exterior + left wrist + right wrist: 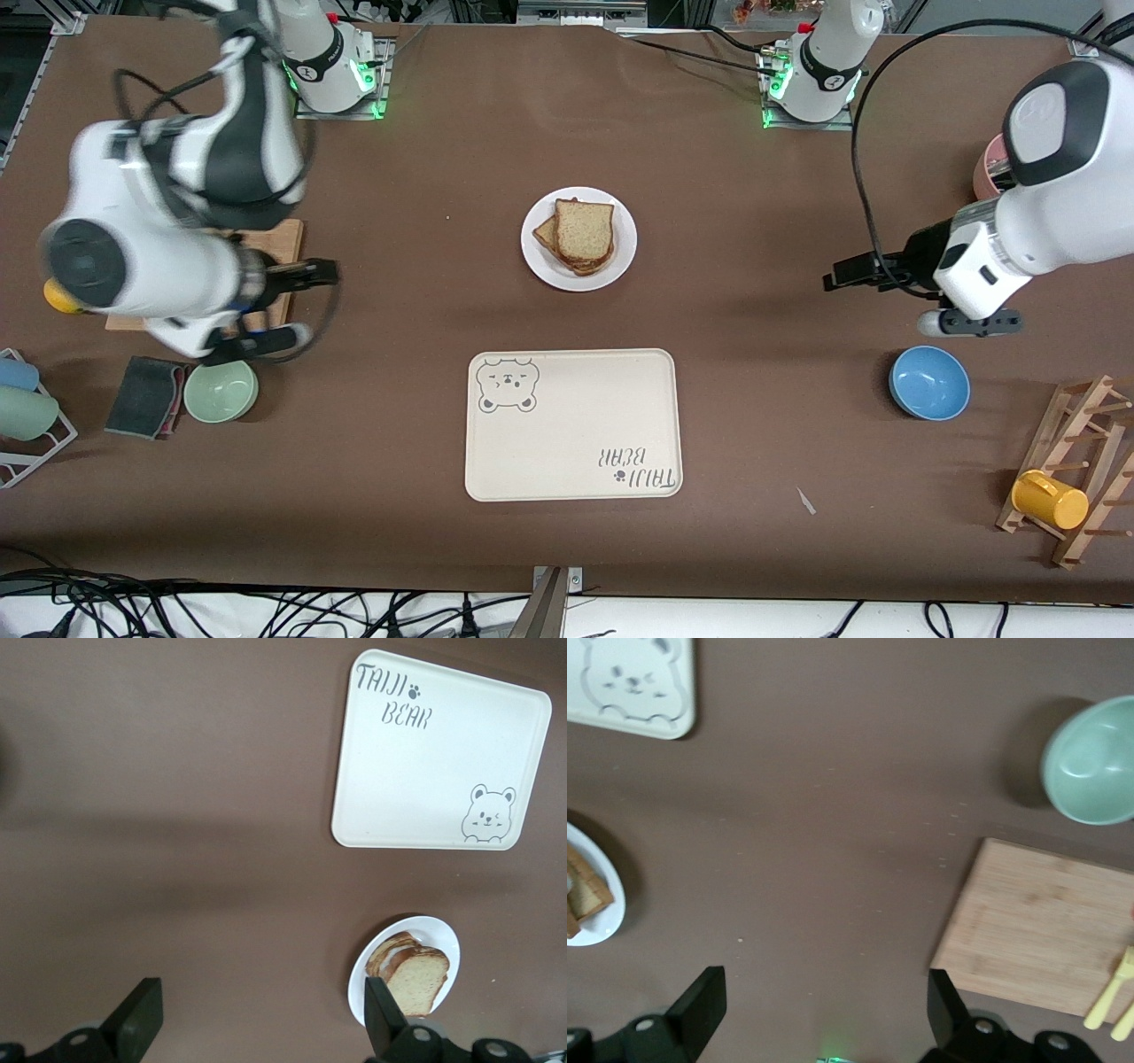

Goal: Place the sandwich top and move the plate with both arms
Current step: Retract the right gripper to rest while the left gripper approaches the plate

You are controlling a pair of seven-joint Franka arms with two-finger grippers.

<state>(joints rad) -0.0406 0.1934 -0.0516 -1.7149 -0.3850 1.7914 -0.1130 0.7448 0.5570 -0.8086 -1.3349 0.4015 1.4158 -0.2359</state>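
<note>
The white plate [620,257] sits mid-table, farther from the front camera than the cream bear tray [576,425]. The sandwich top [586,232], a brown bread slice, lies on the stacked sandwich on the plate, with a lower slice peeking out beside it. My left gripper [833,275] is open and empty over bare table toward the left arm's end. My right gripper [330,271] is open and empty over the edge of a wooden board. The left wrist view shows the left gripper [261,1001], the plate [447,943] and the top slice [421,979]. The right wrist view shows the right gripper [826,988] and the plate's edge [607,904].
A wooden cutting board [283,239], a green bowl [220,390] and a dark cloth [146,394] lie at the right arm's end. A blue bowl [928,381], a mug rack with a yellow mug [1050,501] and a pink bowl [992,168] stand at the left arm's end.
</note>
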